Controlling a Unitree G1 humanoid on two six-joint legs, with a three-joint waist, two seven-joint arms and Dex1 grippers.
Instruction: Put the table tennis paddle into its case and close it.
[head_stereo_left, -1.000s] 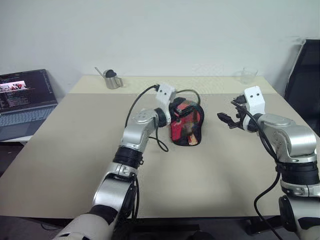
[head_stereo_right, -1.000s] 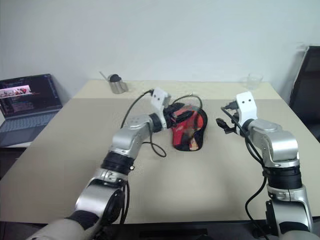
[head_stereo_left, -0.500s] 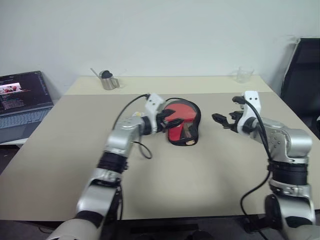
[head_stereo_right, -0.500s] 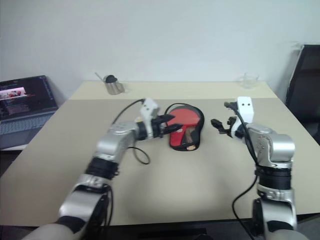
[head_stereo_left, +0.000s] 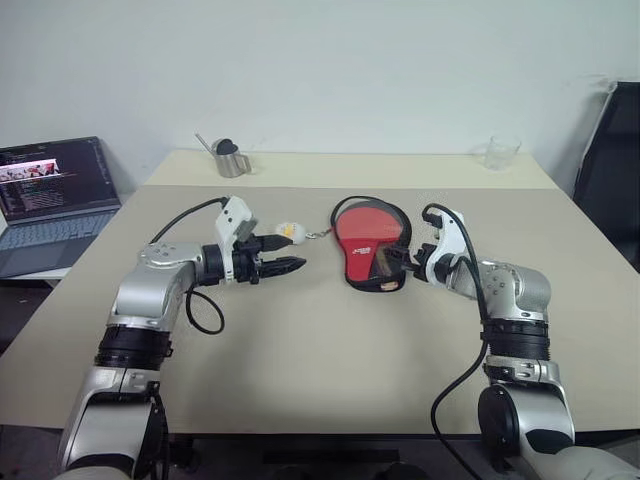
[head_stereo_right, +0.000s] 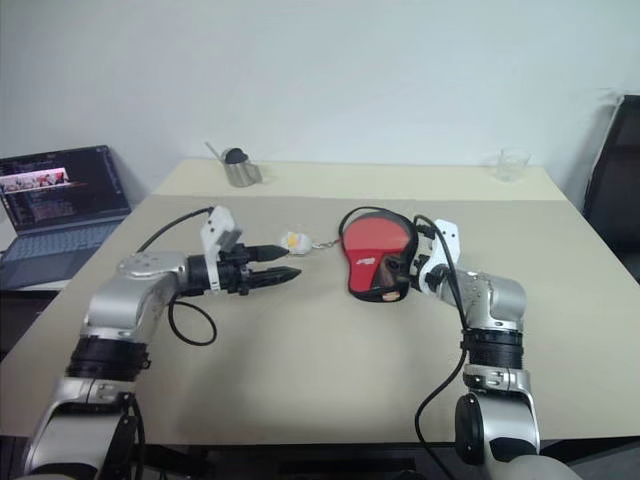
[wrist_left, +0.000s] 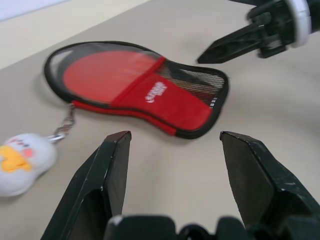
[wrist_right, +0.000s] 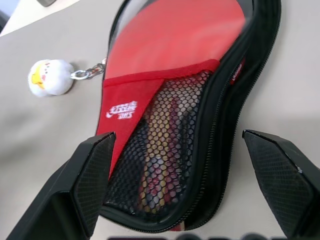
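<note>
Both claws gape empty — right claw (head_stereo_left: 408, 262) beside the soft, floppy case (head_stereo_left: 368, 242) — best pinched at its stiffer zip trim.

Office: laptop (head_stereo_left: 55, 195), beige table (head_stereo_left: 320, 350), black chair (head_stereo_left: 612, 160).

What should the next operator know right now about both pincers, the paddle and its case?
Left pincer: open, empty, hanging over the beige table, left of the case.
Right pincer: open, at the handle end of the case, gripping nothing.
Red-rubber paddle with pale wooden handle: inside the red and black mesh-pocketed fabric case, lying flat.
White plush keychain charm: lies left of the case.
Done: paddle inserted.
Left: whether the zip is fully closed is unclear; check and finish.
</note>
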